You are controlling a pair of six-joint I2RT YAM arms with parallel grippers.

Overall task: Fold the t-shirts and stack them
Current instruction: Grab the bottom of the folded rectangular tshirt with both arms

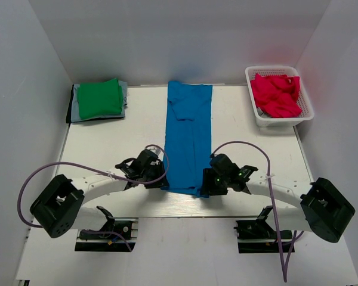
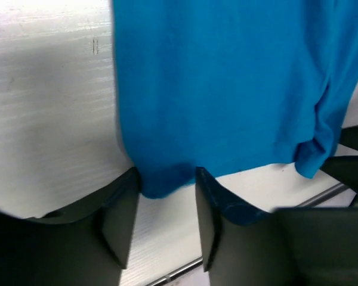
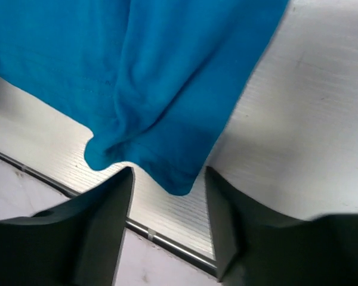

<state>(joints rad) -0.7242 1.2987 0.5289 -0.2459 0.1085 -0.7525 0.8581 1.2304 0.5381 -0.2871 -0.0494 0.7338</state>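
White walls are seen on 3 sides of the pale surface (image 1: 250,155), where the blue t-shirt (image 1: 189,137) is laid as a long strip. Its long axis runs from the arms' edge to the far wall, with the collar end farthest. At its near hem, the left corner is framed by the spread fingers of the left tool (image 2: 167,176) and the right corner by those of the right tool (image 3: 168,171); neither corner is pinched. Far-left of the blue t-shirt, a green t-shirt (image 1: 99,98) is stacked on grey and dark t-shirts (image 1: 74,107). Far-right of it, crimson-pink t-shirts (image 1: 275,94) are heaped in a white basket (image 1: 307,113). A fold of the hem toward the collar is judged likely.
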